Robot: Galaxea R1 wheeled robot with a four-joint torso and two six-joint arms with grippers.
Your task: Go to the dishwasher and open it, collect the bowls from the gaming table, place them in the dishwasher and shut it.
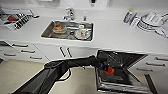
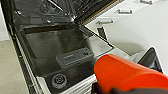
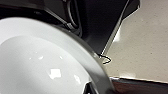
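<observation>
The dishwasher [image 1: 117, 58] stands open under the counter at the right, its door [image 1: 120, 83] folded down flat. My left arm reaches in from the left. My left gripper [image 1: 103, 67] is shut on an orange bowl [image 1: 109, 71] and holds it over the lowered door. In the left wrist view the orange bowl [image 2: 125, 72] hangs above the door's inner face [image 2: 57, 45], near the detergent compartment [image 2: 73, 57]. A white bowl [image 3: 37, 62] looms large in the right wrist view, held above the beige floor by my right gripper [image 3: 88, 89].
A steel sink [image 1: 47, 32] with dishes in it sits in the white counter, with a faucet [image 1: 69, 13] behind it. Stacked plates [image 1: 150, 21] stand at the far right and a dish rack [image 1: 15, 20] at the far left. White drawers [image 1: 22, 51] flank the dishwasher.
</observation>
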